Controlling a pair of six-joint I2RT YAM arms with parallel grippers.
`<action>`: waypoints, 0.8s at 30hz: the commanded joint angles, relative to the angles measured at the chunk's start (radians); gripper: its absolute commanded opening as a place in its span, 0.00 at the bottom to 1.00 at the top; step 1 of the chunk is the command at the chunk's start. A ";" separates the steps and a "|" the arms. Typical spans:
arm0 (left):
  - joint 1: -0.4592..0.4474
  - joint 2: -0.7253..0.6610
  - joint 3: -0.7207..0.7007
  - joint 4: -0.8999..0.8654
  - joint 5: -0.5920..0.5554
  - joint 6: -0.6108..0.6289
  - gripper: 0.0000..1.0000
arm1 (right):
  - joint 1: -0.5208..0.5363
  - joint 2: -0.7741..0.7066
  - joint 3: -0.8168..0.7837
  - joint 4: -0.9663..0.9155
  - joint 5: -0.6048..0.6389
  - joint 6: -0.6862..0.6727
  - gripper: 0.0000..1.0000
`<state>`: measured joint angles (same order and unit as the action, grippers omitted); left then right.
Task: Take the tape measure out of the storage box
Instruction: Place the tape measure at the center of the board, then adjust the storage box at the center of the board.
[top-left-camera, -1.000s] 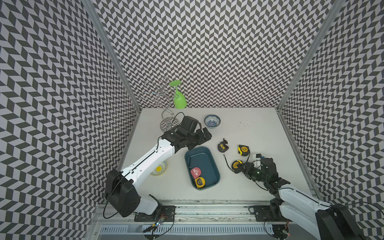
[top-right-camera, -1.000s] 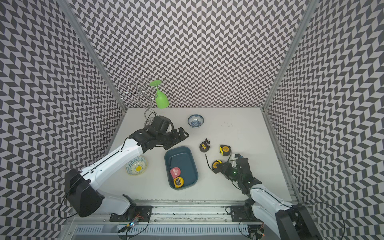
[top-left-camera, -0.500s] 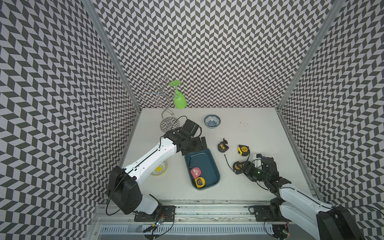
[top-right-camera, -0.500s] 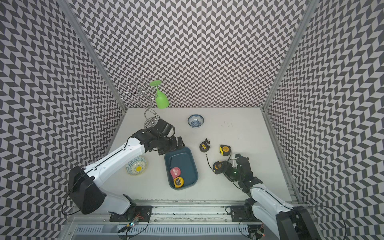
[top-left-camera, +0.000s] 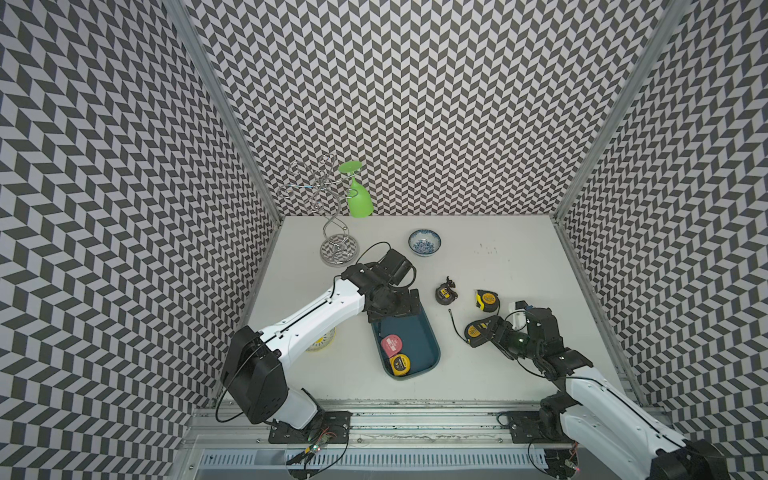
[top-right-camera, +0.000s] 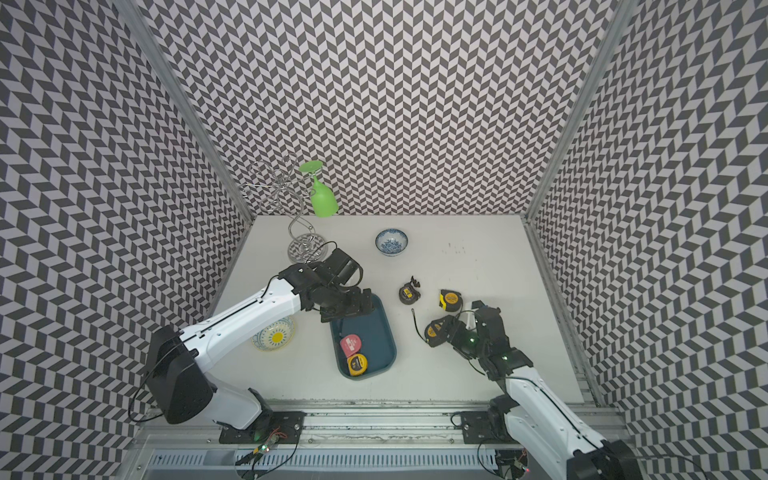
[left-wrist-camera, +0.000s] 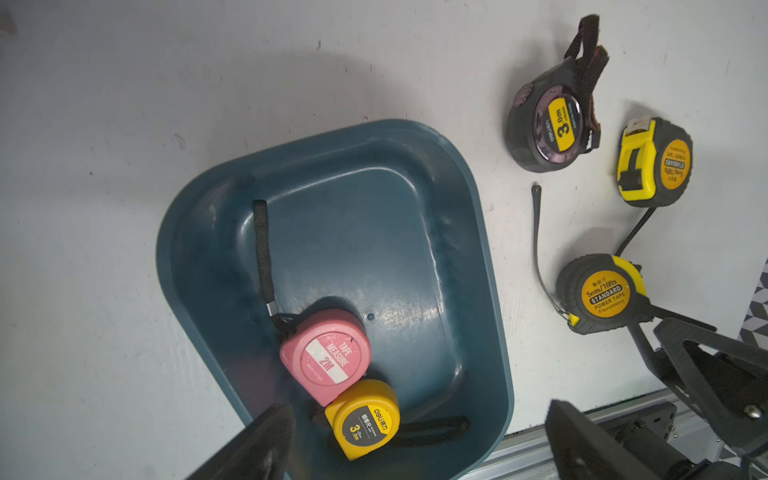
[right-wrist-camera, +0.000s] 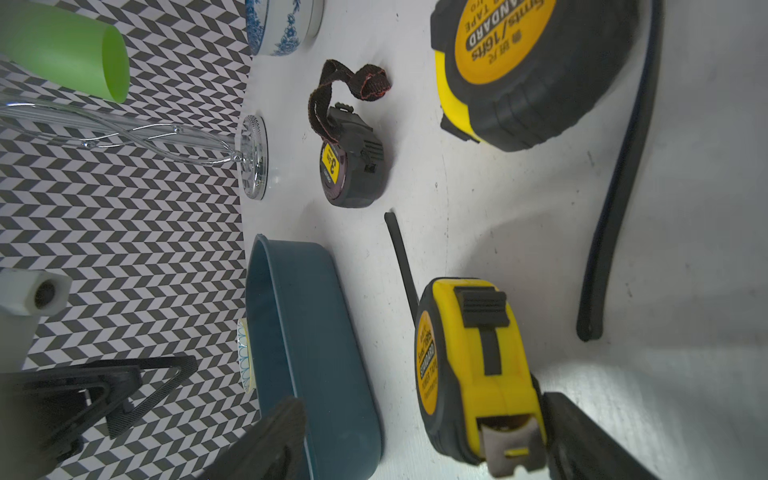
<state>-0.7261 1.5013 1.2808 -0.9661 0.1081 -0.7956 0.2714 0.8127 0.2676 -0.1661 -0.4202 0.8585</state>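
Our left jaws stand spread wide and empty above the far end of the storage box (top-left-camera: 422, 332). Our right jaws are spread too, straddling a yellow-and-black tape measure (right-wrist-camera: 478, 374) that stands on the surface (top-left-camera: 498, 257) outside the box. One finger (right-wrist-camera: 582, 440) lies just beside its case and nothing is pinched.

Two tapes lie in the box at its near end, a pink tape measure (left-wrist-camera: 325, 358) and a yellow tape measure (left-wrist-camera: 362, 417). Both are flat, label up, and touch each other. The yellow one sits close to the near wall.

We judge both to be small, hard plastic shells, stiff and not fragile, and rather dense for their size with a coiled blade inside. Their rounded, smooth sides could slip under a light pinch. Lying flat, each offers only its narrow side walls, so we would come down from above and close across the case body, not the label face.

The pink one looks the easier hold, since it has bare floor on most sides, though the yellow case crowds one side. Its limp strap (left-wrist-camera: 262, 249) trails along the box floor. We expect the strap to drag behind rather than bear any load, so we would not grasp there.
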 joint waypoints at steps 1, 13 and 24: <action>-0.013 -0.006 -0.025 -0.017 -0.012 -0.045 1.00 | -0.005 -0.044 0.036 -0.081 0.023 -0.038 0.92; -0.043 -0.049 -0.130 0.051 0.008 -0.175 1.00 | -0.005 -0.168 0.065 -0.223 0.026 -0.059 0.93; -0.072 0.019 -0.116 0.016 -0.052 -0.251 1.00 | -0.005 -0.243 0.098 -0.291 0.038 -0.076 0.94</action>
<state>-0.7898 1.4834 1.1412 -0.9333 0.0952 -1.0176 0.2714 0.5869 0.3309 -0.4530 -0.3962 0.8024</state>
